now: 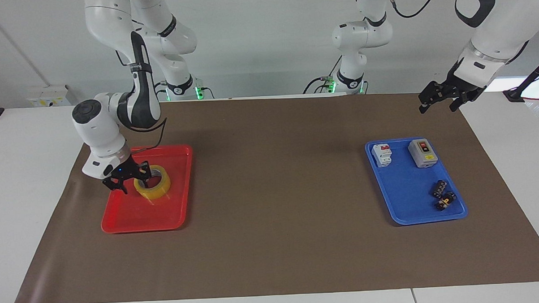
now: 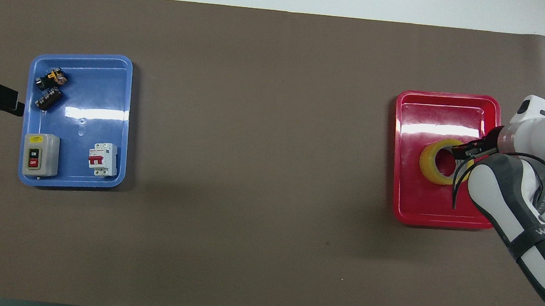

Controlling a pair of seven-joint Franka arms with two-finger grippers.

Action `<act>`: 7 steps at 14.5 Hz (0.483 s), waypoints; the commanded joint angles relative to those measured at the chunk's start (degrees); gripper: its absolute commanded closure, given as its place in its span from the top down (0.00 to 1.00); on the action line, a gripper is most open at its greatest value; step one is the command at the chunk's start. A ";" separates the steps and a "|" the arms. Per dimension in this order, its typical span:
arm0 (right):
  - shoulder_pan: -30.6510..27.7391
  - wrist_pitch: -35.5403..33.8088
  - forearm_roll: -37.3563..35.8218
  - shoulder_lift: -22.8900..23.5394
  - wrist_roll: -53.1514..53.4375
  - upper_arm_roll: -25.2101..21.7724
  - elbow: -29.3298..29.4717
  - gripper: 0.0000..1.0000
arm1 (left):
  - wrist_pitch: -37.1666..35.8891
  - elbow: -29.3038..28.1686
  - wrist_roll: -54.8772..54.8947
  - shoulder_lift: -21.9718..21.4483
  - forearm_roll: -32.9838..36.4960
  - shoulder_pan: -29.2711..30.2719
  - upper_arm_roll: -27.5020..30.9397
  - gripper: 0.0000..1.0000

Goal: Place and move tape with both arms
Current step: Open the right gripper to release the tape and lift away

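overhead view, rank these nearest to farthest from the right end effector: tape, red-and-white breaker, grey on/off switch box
From the right end effector:
1. tape, lying in the red tray right at the end effector.
2. red-and-white breaker, in the blue tray at the left arm's end.
3. grey on/off switch box, beside the breaker, closer to the table's end.

Brown-matted table (image 1: 273, 259): red tray (image 1: 133, 219), blue tray (image 1: 403, 196)

The tape (image 1: 153, 187) lies flat in the tray (image 1: 119, 221) at the right arm's end of the table; another tray (image 1: 405, 196) at the left arm's end holds a switch box (image 1: 422, 153) and a circuit breaker (image 1: 382, 154).
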 commanded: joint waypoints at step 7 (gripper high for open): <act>6.58 -21.41 -0.51 -8.08 29.13 1.85 10.85 1.00 | 1.07 -1.44 1.00 -1.17 -0.56 0.44 -0.11 1.00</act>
